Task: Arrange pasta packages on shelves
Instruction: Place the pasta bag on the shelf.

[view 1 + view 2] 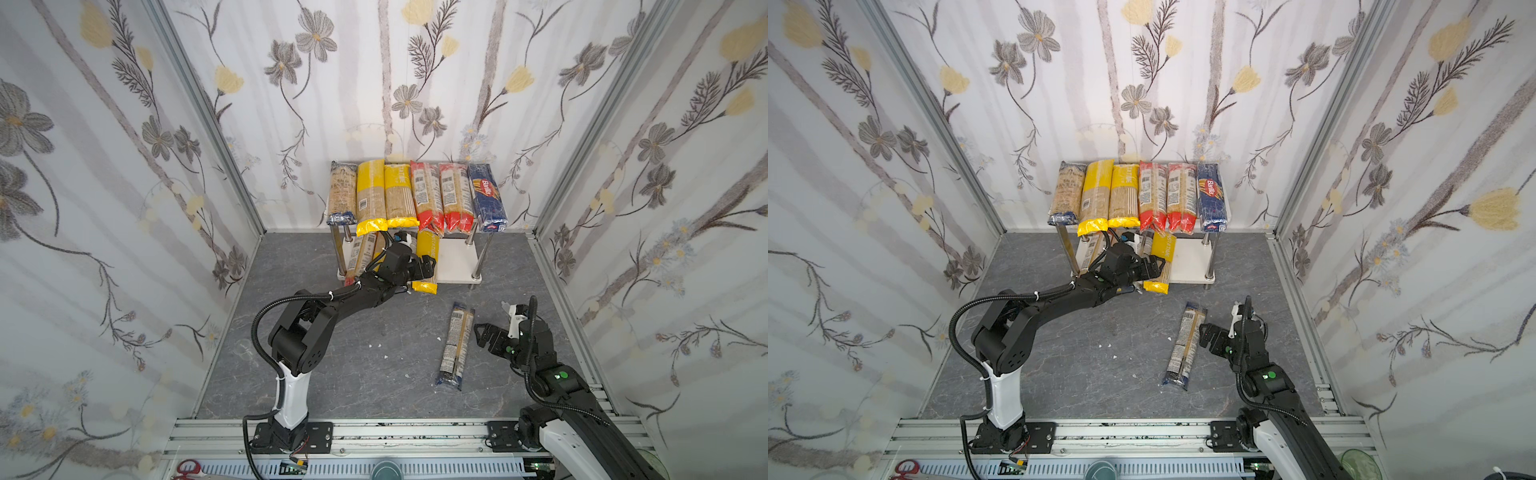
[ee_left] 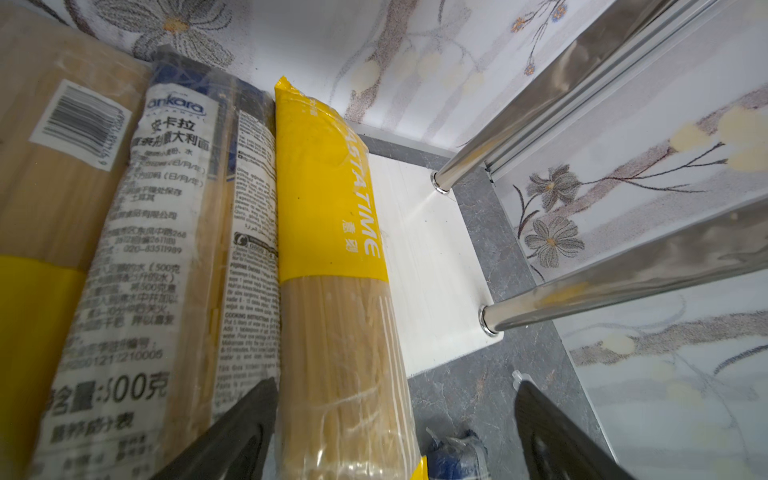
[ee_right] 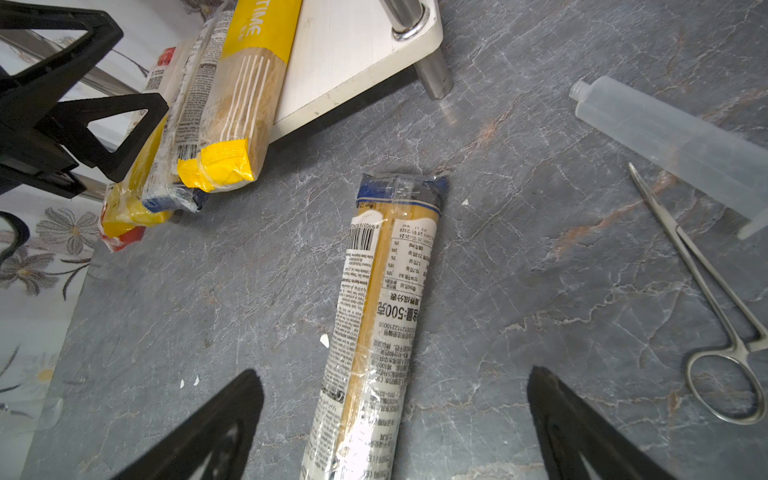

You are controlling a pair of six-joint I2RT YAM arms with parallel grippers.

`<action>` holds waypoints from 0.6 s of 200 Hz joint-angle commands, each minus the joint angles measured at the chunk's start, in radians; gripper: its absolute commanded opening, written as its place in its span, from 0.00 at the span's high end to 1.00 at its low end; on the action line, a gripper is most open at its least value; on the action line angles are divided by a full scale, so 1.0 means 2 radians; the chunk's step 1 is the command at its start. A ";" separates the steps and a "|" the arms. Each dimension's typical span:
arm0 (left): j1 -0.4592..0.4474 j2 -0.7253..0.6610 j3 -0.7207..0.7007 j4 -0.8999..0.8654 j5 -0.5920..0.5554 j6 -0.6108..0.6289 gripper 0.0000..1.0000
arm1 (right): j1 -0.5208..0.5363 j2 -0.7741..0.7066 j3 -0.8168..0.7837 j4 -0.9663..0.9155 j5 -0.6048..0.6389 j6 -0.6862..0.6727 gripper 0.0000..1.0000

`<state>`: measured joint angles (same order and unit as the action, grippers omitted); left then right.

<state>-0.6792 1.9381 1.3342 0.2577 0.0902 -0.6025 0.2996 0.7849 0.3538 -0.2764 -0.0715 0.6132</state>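
In both top views the shelves point(image 1: 457, 259) point(image 1: 1190, 259) stand at the middle of the table's point(image 1: 353, 374) back edge. Six pasta packages fill the top board side by side, ending with the dark-blue Barilla pack point(image 1: 487, 197) nearest the table's right edge. On the lower board a yellow-ended pack point(image 1: 428, 249) point(image 1: 1163, 249) lies with its near end overhanging the board's front edge, and the left fingers point(image 1: 426, 266) point(image 1: 1152, 266) hover over it. A loose blue-ended pack point(image 1: 456, 345) point(image 1: 1185, 345) lies flat on the table's right half, well apart from the shelves, with the right fingers point(image 1: 484, 334) point(image 1: 1208, 334) just beside it

The left wrist view shows the left fingers point(image 2: 237, 432) spread wide and gripping nothing. The yellow-ended pack point(image 2: 336, 249) runs between them, close against one finger and well apart from the other. A white-labelled pack point(image 2: 166, 249) lies against its other side, and bare board point(image 2: 428, 257) lies beyond

The right wrist view shows the right fingers point(image 3: 216, 428) fully apart, holding nothing, with the loose blue-ended pack point(image 3: 382, 311) on the table between them. A clear syringe point(image 3: 665, 137) and steel forceps point(image 3: 706, 299) lie off to one side
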 commanded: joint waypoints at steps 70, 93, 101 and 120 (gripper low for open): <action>-0.070 -0.169 -0.190 0.036 -0.062 -0.007 0.06 | 0.098 0.030 -0.002 0.010 0.073 0.057 0.00; -0.079 -0.239 -0.258 0.034 -0.069 -0.014 0.06 | 0.119 0.044 0.000 0.015 0.086 0.064 0.00; -0.079 -0.263 -0.283 0.031 -0.074 -0.019 0.05 | 0.126 0.051 0.002 0.018 0.090 0.067 0.00; -0.082 -0.326 -0.336 0.010 -0.088 -0.035 0.04 | 0.143 0.073 0.003 0.030 0.098 0.075 0.00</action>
<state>-0.8371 1.3914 0.7498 0.3046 -0.0299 -0.6270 0.5549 0.8936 0.3500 -0.2649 0.0750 0.7261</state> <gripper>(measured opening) 0.952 0.996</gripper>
